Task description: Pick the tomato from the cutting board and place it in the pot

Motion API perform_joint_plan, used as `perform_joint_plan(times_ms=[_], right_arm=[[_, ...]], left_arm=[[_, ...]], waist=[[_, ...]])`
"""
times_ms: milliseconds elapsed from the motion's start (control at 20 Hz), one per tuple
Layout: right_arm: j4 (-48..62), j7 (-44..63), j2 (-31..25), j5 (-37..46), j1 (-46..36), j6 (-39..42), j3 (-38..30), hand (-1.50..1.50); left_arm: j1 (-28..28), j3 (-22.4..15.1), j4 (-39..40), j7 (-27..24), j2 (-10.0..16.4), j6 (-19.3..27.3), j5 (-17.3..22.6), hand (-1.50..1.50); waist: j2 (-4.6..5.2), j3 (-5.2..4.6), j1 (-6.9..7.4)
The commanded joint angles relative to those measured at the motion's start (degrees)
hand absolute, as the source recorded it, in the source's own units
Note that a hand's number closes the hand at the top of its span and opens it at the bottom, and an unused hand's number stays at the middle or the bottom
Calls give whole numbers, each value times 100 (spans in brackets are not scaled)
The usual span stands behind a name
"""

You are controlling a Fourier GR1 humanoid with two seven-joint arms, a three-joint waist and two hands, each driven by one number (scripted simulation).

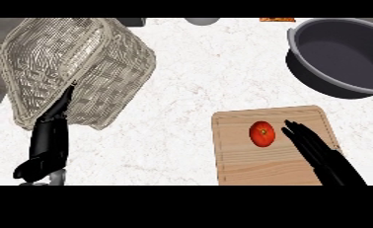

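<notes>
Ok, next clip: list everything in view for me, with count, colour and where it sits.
tomato: one, red, on the board, just left of the right hand's fingertips
board: one, light wood, lower right of the counter
pot: one, dark grey, upper right, cut by the view's edge
basket: one, pale woven, upper left
counter: one, white speckled, under everything
cut-off items at the top edge: two grey ones and an orange one, too little showing to name
left hand: one, black, lower left, fingers straight, tips overlapping the basket in the view
right hand: one, black, over the board, fingers straight, holding nothing
</notes>
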Motion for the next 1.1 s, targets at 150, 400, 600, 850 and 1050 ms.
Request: perform_joint_plan(times_ms=[150, 400, 600, 850, 1050], right_arm=[[424, 438, 367, 279, -578, 94, 242, -150], [865, 288, 428, 462, -691, -139, 225, -150], [1196, 329, 402, 427, -1055, -8, 89, -150], [1461, 400, 804, 644, -1144, -217, 381, -150], [1669, 268, 936, 1047, -1464, -806, 365, 150]], left_arm=[[10, -350, 29, 302, -430, -791, 747, 0], [74, -358, 25, 243, -537, -731, 642, 0], [-98, -330, 203, 254, -577, -726, 540, 0], [-133, -347, 127, 407, -720, -662, 516, 0], [22, -303, 46, 397, -664, -764, 524, 0]], waist=[[66, -103, -2], [65, -98, -43], [87, -99, -85], [74, -98, -94], [62, -95, -50]])
